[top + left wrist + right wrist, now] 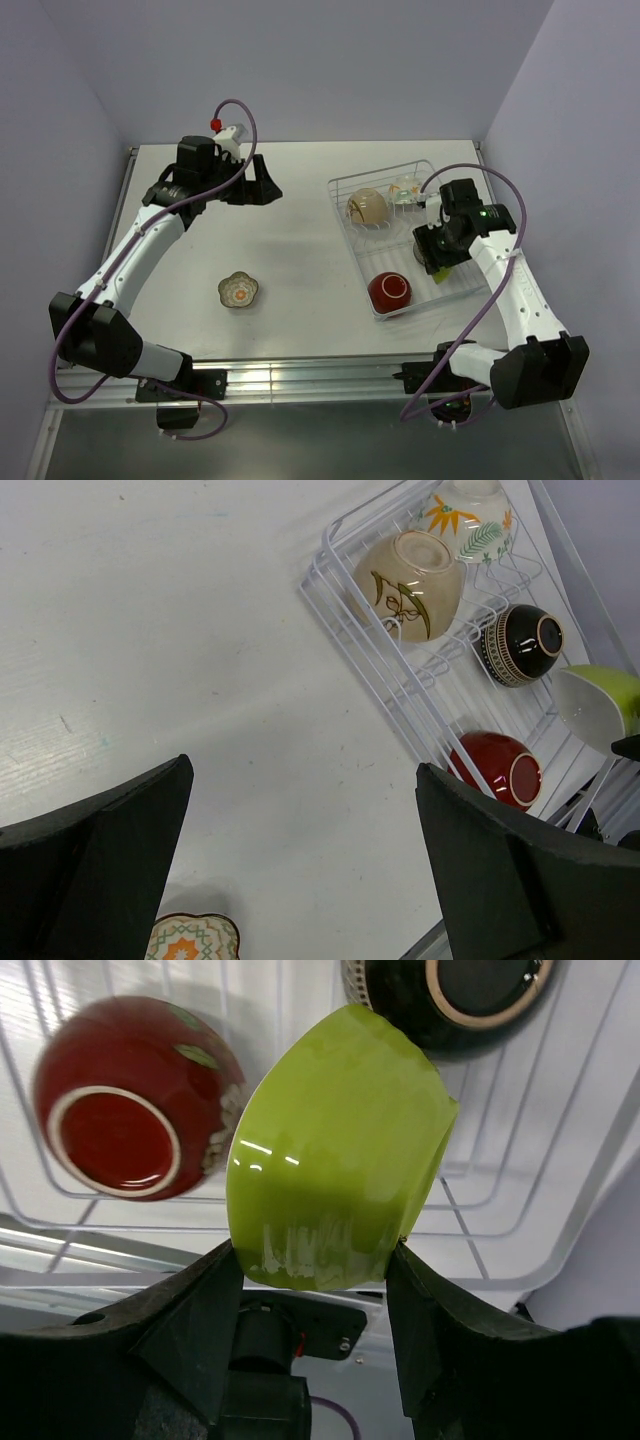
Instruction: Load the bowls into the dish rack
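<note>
The white wire dish rack stands at the right. It holds a beige bowl with a brown drawing, a cream bowl with orange flowers and a red bowl. My right gripper is over the rack's right side, shut on the yellow-green bowl, held tilted above the wires. The dark brown bowl and the red bowl lie beside it. The flower-shaped patterned bowl sits on the table. My left gripper is open and empty, high at the back, well away from the patterned bowl.
In the left wrist view my open gripper looks down on bare white table, with the rack at the upper right and the patterned bowl at the bottom edge. Lilac walls close the table's back and sides.
</note>
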Available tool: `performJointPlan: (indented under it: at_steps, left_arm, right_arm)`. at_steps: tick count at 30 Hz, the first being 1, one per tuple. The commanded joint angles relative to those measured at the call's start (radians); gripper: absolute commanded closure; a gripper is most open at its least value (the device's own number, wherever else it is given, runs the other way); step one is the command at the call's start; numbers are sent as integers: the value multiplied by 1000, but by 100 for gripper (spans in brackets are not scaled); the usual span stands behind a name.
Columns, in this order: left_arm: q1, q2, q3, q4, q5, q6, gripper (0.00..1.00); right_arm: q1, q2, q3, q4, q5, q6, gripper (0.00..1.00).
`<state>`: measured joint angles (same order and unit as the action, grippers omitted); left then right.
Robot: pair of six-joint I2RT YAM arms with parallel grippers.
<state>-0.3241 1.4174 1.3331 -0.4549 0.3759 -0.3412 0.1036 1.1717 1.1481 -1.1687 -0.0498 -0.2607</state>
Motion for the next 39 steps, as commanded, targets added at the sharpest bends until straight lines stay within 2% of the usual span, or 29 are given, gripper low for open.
performJointPlan:
  at_steps: [1, 16, 39]
  left_arm:
    - [3, -5, 18, 1, 3, 5, 0]
    - [30, 8, 9, -1, 17, -2, 0]
    - [56, 17, -2, 4, 40, -13, 0]
  right_arm:
    - [-7, 5, -16, -3, 106, -17, 100]
    - [-7, 43, -82, 7, 217, -43, 100]
    - [47, 111, -221, 141, 343, 5, 100]
